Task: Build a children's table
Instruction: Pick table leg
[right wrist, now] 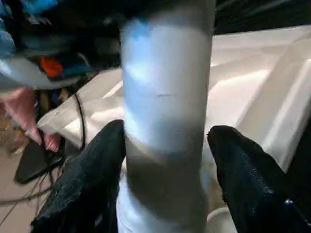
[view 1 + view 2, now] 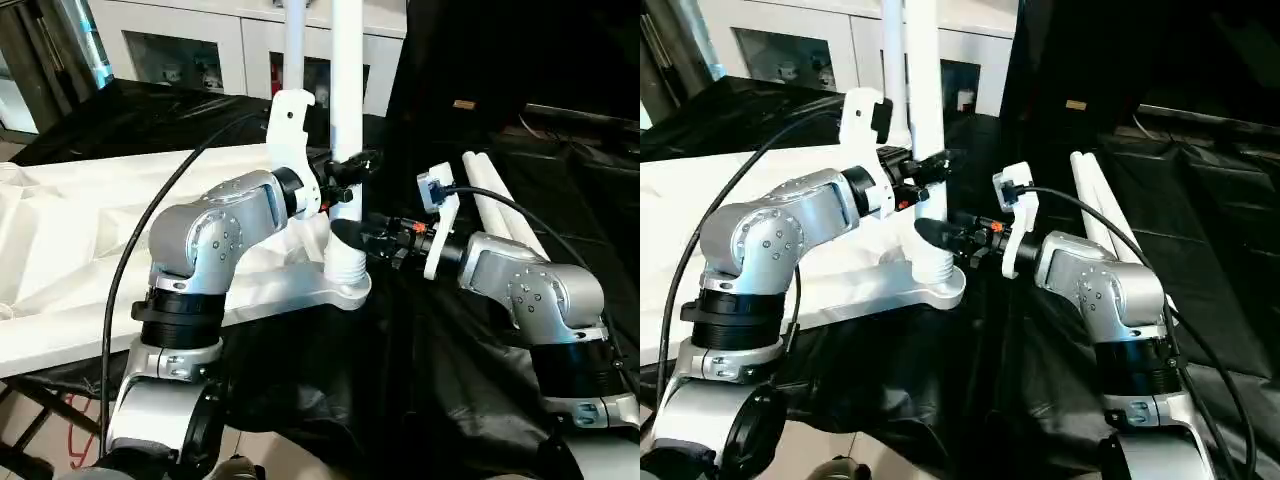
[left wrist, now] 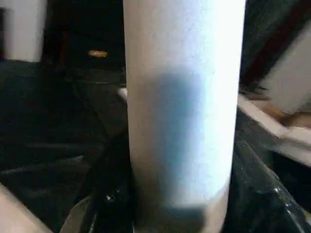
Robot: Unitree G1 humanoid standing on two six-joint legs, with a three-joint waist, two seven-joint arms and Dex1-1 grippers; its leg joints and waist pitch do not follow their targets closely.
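The children's table top [image 2: 90, 230] lies upside down, ribbed side up, on a black cloth. One white leg [image 2: 346, 90] stands upright in the corner socket [image 2: 345, 270] nearest me. My left gripper [image 2: 348, 180] is shut on this leg at mid height, its black fingers [image 3: 109, 194] pressed to both sides. Lower down, just above the socket collar, my right gripper [image 2: 350, 238] stands open around the same leg, with one finger [image 1: 252, 179] slightly off it. A second leg [image 2: 295, 40] stands upright behind. Two more legs [image 2: 500, 200] lie on the cloth to the right.
A white cabinet with glass fronts [image 2: 180, 40] stands along the back. Black cloth [image 2: 420, 380] covers the work surface and hangs over its front edge. Black cables [image 2: 140, 240] run from both wrists back over my silver forearms.
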